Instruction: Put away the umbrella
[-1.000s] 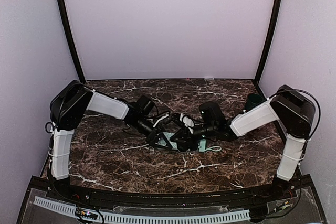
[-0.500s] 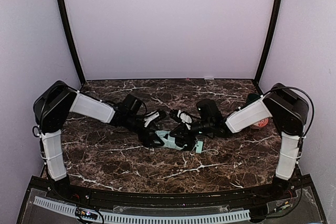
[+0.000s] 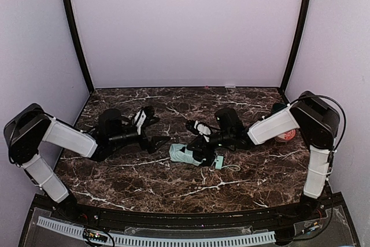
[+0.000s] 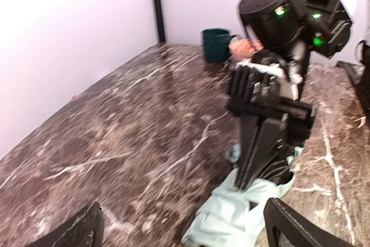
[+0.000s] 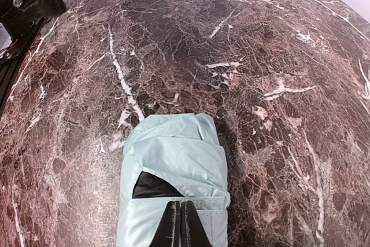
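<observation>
The umbrella [image 3: 184,154] lies folded on the marble table, pale mint with a black patch showing, its short handle [image 3: 219,162] and cord pointing right. It also shows in the left wrist view [image 4: 231,221] and the right wrist view [image 5: 173,166]. My right gripper [image 3: 199,144] is shut, and its tips [image 5: 179,224] rest on the umbrella's mint strap band. My left gripper [image 3: 155,128] is open and empty. It sits left of the umbrella and apart from it, with its fingers [image 4: 87,229] spread wide.
A dark green cup [image 3: 280,111] and an orange-and-white bowl [image 3: 286,136] stand at the right edge behind the right arm; both show in the left wrist view, the cup [image 4: 217,44] and the bowl [image 4: 247,45]. Black frame posts stand at the back corners.
My left arm has pulled back to the left, away from the umbrella, and its gripper is now clear of it. The right gripper stays on the umbrella, which shifted slightly.
</observation>
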You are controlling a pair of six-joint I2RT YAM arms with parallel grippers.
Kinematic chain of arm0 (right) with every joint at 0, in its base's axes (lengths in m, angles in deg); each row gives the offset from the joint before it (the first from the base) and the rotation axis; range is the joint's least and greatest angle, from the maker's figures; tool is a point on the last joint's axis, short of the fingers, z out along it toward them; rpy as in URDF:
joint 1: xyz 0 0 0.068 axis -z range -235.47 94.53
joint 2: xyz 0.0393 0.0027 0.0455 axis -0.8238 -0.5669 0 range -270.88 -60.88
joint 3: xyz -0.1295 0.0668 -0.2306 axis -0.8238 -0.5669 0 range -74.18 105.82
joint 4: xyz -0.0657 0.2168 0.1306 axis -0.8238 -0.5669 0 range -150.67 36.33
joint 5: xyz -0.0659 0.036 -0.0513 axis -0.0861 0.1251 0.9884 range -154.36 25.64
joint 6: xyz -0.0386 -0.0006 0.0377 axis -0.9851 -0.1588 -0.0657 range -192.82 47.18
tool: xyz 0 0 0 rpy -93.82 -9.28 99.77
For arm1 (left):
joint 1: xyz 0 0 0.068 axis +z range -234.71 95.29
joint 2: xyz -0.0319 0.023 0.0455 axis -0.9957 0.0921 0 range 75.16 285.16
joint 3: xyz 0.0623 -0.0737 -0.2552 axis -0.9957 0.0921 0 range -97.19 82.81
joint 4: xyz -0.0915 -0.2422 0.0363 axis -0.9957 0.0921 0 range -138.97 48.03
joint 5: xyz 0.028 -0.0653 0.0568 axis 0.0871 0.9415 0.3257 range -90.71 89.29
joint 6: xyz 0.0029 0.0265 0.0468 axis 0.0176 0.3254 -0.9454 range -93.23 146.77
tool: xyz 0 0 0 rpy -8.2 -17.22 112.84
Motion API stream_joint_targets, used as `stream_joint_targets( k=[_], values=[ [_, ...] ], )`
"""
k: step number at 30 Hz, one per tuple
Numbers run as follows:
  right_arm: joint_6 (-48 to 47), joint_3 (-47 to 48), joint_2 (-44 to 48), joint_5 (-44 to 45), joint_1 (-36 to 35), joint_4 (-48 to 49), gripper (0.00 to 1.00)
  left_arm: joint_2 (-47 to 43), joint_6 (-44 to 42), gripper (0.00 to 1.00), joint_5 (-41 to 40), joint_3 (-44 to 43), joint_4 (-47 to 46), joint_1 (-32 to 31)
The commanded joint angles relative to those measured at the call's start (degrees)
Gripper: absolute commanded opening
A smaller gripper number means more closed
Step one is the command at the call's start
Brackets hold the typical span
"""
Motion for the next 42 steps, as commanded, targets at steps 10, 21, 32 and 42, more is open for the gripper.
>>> stream_joint_targets(
  k=[10, 21, 32, 42],
  values=[
    [0.4, -0.8, -2.2, 1.0, -0.6, -7.2, 0.0, 9.6, -30.2, 0.99, 0.4, -3.6, 5.6, -5.2],
    [0.1, -0.1, -1.5, 0.6, -0.6, -7.1, 0.0, 19.2, -41.5, 0.99, 2.3, -16.8, 25.8, -5.4],
    [2.8, 0.3, 1.3, 0.0, -0.6, -3.6, 0.0, 22.5, -40.1, 0.7, 1.2, -24.4, 39.4, -8.4],
    [9.7, -2.0, 3.6, -1.9, -0.2, 6.0, 0.0, 24.8, -33.0, 0.13, 0.1, -21.5, 34.7, -11.3]
  ],
)
